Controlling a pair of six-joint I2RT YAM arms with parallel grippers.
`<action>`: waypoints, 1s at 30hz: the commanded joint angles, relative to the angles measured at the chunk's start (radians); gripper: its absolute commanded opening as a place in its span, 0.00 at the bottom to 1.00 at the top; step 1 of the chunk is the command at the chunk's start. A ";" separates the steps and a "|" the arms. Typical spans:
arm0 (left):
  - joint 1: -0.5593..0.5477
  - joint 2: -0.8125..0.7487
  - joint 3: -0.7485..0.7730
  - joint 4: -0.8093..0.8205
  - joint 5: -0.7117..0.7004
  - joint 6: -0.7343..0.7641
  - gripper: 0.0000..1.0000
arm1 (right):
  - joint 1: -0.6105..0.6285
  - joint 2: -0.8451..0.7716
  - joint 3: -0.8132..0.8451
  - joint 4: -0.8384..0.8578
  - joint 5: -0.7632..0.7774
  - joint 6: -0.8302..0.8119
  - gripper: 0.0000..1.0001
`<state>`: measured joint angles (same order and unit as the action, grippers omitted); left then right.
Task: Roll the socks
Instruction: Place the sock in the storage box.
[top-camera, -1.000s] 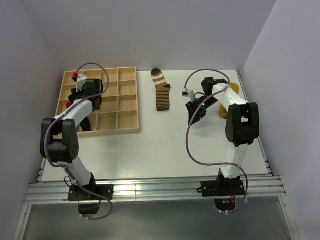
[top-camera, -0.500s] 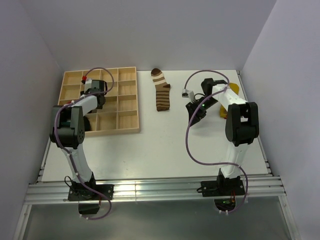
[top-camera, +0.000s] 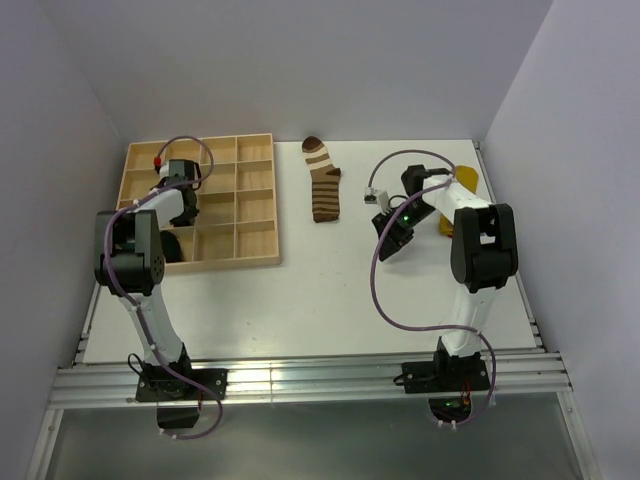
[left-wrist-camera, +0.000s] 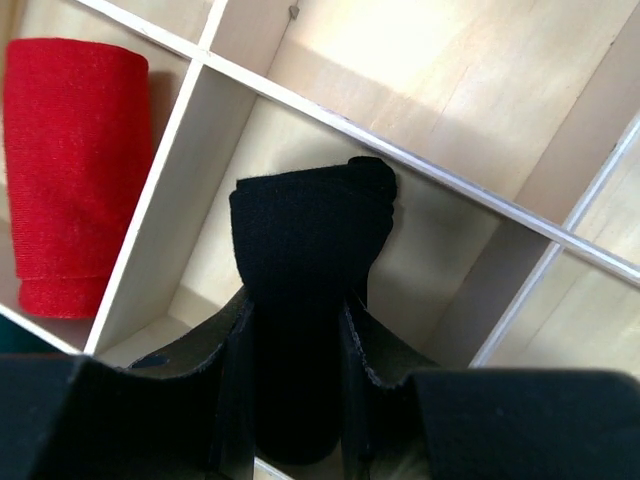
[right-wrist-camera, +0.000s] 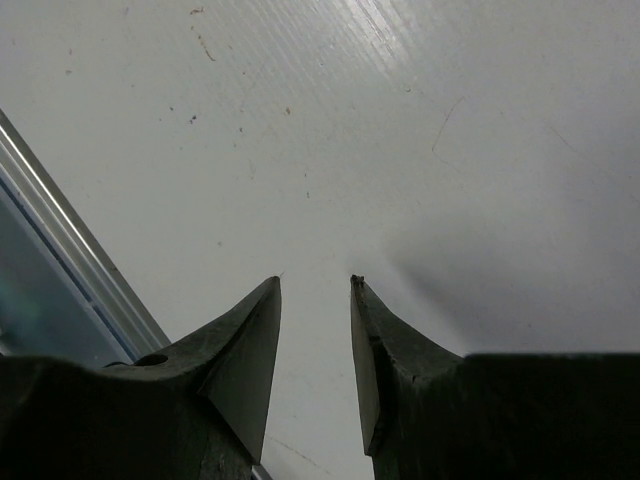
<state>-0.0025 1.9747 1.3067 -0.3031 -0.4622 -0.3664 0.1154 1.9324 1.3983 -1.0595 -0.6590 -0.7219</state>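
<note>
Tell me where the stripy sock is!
In the top view, the striped sock lies on the table near the back, between the wooden tray and the right arm.

A wooden compartment tray (top-camera: 235, 262) sits at the far left of the white table (top-camera: 300, 300), with the left arm (top-camera: 160, 205) bent over its left-hand compartments. Just right of the tray lies a brown-and-cream striped sock (top-camera: 323, 187), flat and unrolled. The right gripper (top-camera: 390, 235) hangs over bare tabletop, and a yellow sock (top-camera: 467, 178) is partly hidden behind that arm.
</note>
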 joint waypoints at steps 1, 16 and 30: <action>-0.001 0.021 -0.047 -0.044 0.189 -0.068 0.19 | 0.004 -0.050 -0.012 0.024 0.015 0.007 0.41; 0.061 -0.097 -0.127 0.032 0.180 -0.080 0.58 | 0.027 -0.067 -0.004 0.021 0.036 0.024 0.42; 0.061 -0.191 -0.046 -0.037 0.112 -0.065 0.73 | 0.030 -0.081 0.005 0.038 0.047 0.036 0.43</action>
<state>0.0582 1.8519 1.2201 -0.2825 -0.3195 -0.4316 0.1383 1.9053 1.3865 -1.0370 -0.6109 -0.6949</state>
